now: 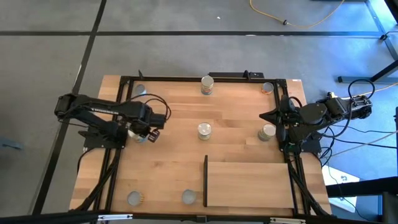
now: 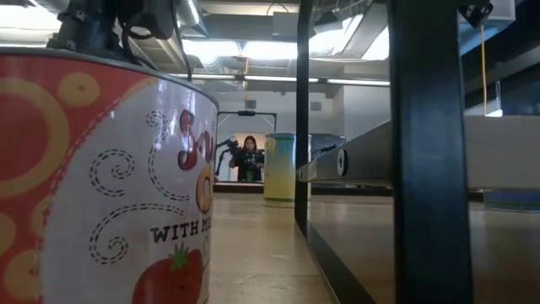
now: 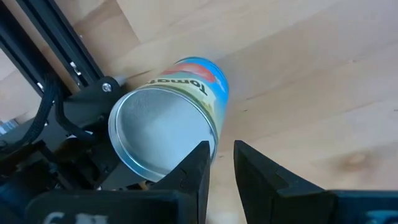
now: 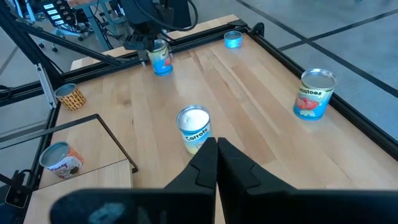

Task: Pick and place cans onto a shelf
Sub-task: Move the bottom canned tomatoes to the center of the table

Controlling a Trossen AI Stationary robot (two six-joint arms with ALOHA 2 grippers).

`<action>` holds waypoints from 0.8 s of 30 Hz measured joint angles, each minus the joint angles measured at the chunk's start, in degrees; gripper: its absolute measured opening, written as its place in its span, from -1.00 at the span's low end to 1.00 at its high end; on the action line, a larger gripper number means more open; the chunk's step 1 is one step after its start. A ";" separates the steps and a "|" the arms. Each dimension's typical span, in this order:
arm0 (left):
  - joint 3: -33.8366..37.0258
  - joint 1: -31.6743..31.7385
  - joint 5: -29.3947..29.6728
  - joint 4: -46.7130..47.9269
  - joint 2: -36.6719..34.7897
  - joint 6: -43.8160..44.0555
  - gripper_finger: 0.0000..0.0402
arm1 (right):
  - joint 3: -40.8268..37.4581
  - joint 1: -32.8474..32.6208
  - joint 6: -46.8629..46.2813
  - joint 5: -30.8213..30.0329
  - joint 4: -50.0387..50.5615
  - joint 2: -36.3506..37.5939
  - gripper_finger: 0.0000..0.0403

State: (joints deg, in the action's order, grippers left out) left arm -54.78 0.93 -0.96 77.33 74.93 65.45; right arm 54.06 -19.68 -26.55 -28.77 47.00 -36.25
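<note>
left wrist: pincer (image 3: 221, 163) beside tomato can (image 3: 171, 118) | high: hidden

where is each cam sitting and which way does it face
High: overhead, straight down on the table; both arms, shelf.
Low: table height, level across; big red can fills the left.
Left wrist: left gripper beside the tomato can.
Right wrist: right gripper shut, facing the carrots can.
Shared: high view shows the carrots can too.

Bright ceiling lights overhead; the nearest can (image 2: 101, 186) looms blurred.
</note>
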 joint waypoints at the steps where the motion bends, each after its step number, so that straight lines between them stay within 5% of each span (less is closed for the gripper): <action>1: 0.00 0.00 0.05 0.01 0.42 0.00 -0.67 | 0.00 0.00 0.00 0.00 -0.01 0.00 -0.97; 17: 0.00 0.04 1.47 0.59 4.57 -0.11 -0.68 | 0.00 0.00 -0.24 0.00 -0.04 0.00 -0.97; 24: 0.09 0.22 0.30 3.18 4.57 -1.69 -0.88 | 0.00 0.00 -0.35 0.38 -1.75 -0.01 -0.97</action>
State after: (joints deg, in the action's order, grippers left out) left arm -54.70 1.15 -0.66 80.51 79.50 63.76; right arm 54.06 -19.68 -26.89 -28.39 45.26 -36.26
